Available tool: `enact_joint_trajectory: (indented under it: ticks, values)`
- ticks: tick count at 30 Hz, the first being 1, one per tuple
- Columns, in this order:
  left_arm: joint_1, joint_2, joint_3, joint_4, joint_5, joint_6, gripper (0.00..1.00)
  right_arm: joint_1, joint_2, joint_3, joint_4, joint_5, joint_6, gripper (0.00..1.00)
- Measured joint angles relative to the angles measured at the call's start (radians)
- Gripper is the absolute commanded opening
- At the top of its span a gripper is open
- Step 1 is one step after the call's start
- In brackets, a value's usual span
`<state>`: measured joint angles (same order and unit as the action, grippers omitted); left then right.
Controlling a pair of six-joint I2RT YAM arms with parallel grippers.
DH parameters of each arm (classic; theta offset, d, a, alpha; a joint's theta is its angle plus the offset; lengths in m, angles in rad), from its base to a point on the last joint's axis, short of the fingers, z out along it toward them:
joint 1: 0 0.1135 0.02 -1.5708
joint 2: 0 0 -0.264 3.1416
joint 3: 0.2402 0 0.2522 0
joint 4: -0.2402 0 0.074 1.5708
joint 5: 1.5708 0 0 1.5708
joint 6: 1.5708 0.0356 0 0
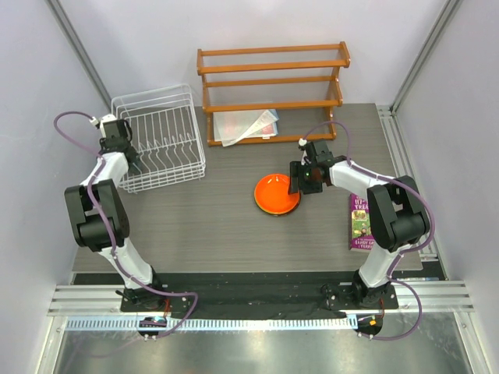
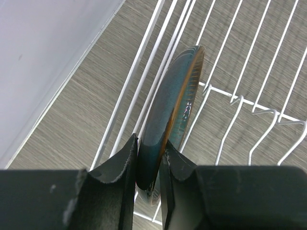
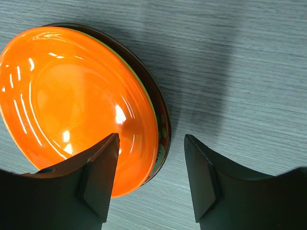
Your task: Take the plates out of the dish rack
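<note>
Overhead wide view, wrist views close on dish rack (image 1: 164, 140), plates (image 3: 72, 105)

TWIN ARMS: The left arm (image 1: 101, 210), at 8 o'clock, and the right arm (image 1: 387, 218), at 4 o'clock, are wearing white links between bulky black joint housings, each carrying a looping purple cable (image 1: 73, 114). The left fingers (image 2: 117, 177) and right fingers (image 3: 98, 182) are showing matte black wedges, the left pair pale-scuffed.

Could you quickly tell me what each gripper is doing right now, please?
Left gripper: closed on the rim of the dark teal plate.
Right gripper: open, holding nothing, straddling the edge of the orange plate.
</note>
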<state>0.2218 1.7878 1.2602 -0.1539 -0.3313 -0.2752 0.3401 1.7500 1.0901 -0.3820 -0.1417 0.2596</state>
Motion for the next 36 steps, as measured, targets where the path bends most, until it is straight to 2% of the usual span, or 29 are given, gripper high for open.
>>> enact_joint_trajectory:
  ticks: [15, 25, 28, 31, 36]
  values:
    - [-0.002, -0.122, -0.008, -0.02, -0.01, 0.027, 0.0, 0.0, 0.0, 0.0, 0.001, -0.003, -0.001, 0.62]
    - [-0.004, -0.257, 0.008, -0.065, -0.005, 0.016, 0.0, 0.0, -0.013, -0.018, 0.008, -0.002, -0.001, 0.62]
    - [-0.004, -0.274, 0.011, -0.069, 0.006, 0.003, 0.0, 0.0, -0.039, -0.031, 0.006, 0.003, -0.001, 0.64]
    - [-0.003, -0.29, 0.011, -0.087, 0.046, -0.033, 0.0, 0.0, -0.079, -0.037, 0.005, 0.014, -0.001, 0.69]
    - [-0.005, -0.328, 0.004, -0.105, 0.196, -0.133, 0.0, 0.0, -0.192, -0.037, -0.004, 0.044, -0.003, 0.72]
